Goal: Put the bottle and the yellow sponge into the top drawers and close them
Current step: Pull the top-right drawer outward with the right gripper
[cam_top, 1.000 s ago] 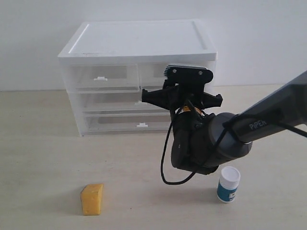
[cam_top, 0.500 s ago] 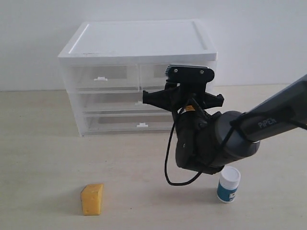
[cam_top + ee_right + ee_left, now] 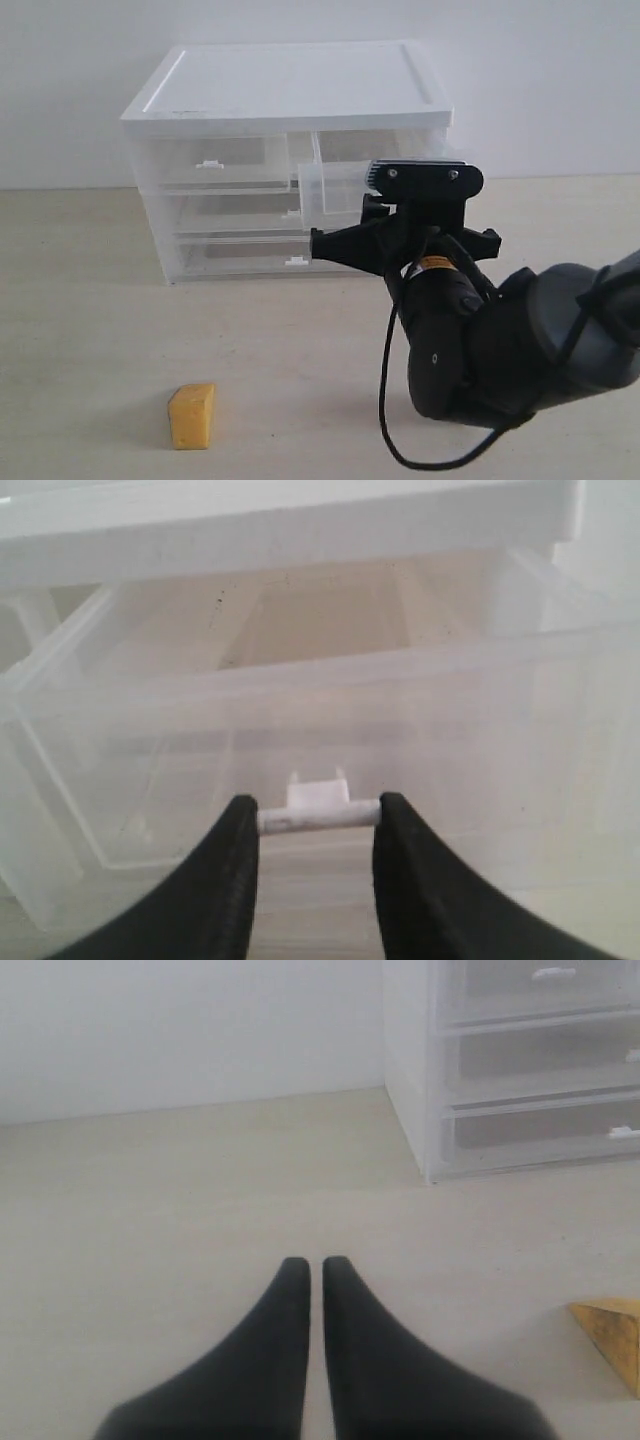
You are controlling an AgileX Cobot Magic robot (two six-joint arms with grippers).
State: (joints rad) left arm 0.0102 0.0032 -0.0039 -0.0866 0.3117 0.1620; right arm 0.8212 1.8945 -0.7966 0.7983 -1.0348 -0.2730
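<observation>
Up front at the cabinet (image 3: 290,85), right top drawer (image 3: 335,192): slid partway out, clear front standing proud of its neighbour.
Handle (image 3: 318,816): small white bar on that front, caught at both ends.
Right gripper (image 3: 318,818): jaws pinching the handle, black fingers (image 3: 235,880) either side.
Left top drawer (image 3: 210,160): flush in the cabinet, shut.
Yellow sponge (image 3: 191,415): upright on the table (image 3: 90,300), out front to the left, well apart from the cabinet.
Left gripper (image 3: 316,1272): jaws pressed together bar a thin slit, gripping nothing, well above the table.
Right arm (image 3: 500,350): big and dark, filling the near right.
</observation>
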